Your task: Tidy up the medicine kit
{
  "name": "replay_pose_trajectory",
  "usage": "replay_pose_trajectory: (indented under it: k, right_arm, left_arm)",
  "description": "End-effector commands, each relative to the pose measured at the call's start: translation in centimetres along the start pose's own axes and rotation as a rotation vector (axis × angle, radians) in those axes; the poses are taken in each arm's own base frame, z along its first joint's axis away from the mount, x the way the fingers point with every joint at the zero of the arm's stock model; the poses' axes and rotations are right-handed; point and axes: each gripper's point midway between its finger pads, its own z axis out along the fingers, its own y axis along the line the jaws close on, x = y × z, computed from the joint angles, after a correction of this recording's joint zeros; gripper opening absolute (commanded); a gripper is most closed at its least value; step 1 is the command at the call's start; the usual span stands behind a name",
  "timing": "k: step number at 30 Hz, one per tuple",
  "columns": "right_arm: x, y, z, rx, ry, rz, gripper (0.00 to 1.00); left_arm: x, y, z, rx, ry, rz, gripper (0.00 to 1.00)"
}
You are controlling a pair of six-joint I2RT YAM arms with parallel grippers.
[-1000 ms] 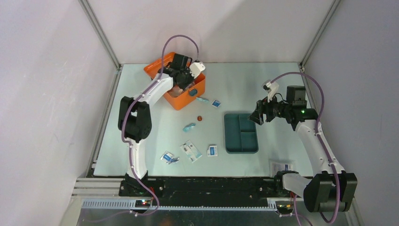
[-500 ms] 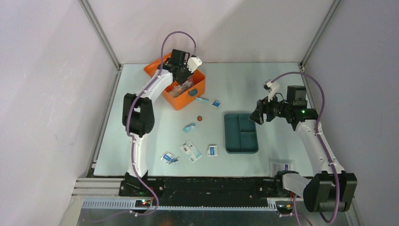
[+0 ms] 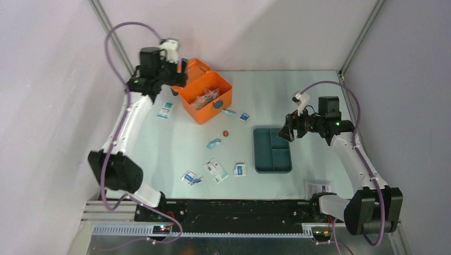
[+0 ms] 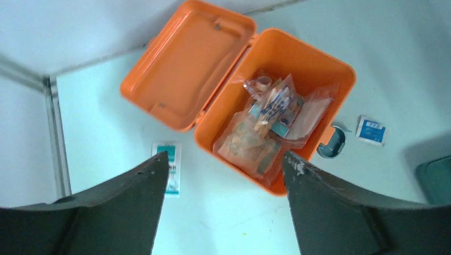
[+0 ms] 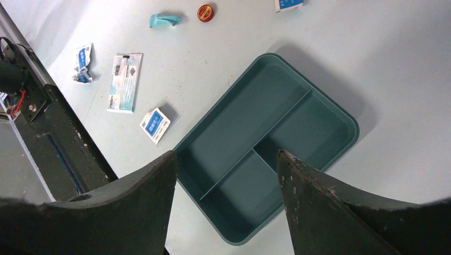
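The left arm has swung up and out of the medicine kit, where its pincer was buried 1 second ago, and now stands high by the far left corner. A white-and-teal packet lies on the table just left of the kit, where none could be seen before. The right arm has barely shifted.

The left pincer is spread wide and holds nothing. The right pincer is also wide and empty, hanging over the teal tray, whose 3 sections are bare.

The kit sits at the far left of the table, its lid thrown back flat, with clear bags of supplies piled loosely inside. Small packets and a red disc are scattered between kit and tray.

This looks like the sorting stage, with contents coming out and nothing yet placed in order. Next, either arm probably has to drop low over 1 loose piece, line its fingers across it and close. The flat packets will be hard to get under.
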Motion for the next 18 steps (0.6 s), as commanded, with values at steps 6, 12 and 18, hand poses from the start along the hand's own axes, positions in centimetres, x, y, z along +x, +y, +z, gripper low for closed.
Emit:
replay_pose_trajectory:
  k: [6, 12, 18]
  right_arm:
    - [-1.9, 0.7, -0.1, -0.026, -0.032, -0.057, 0.73]
    - [-1.9, 0.8, 0.9, -0.048, -0.003, -0.054, 0.74]
    - [-1.7, 0.4, 3.3, 0.010, 0.102, -0.103, 0.73]
  left_arm:
    - [1.7, 3.2, -6.5, -0.098, -0.135, -0.352, 0.99]
    - [8.0, 3.3, -4.0, -0.170, -0.083, -0.435, 1.00]
    - [8.5, -0.2, -3.9, 0.028, -0.104, -0.559, 1.00]
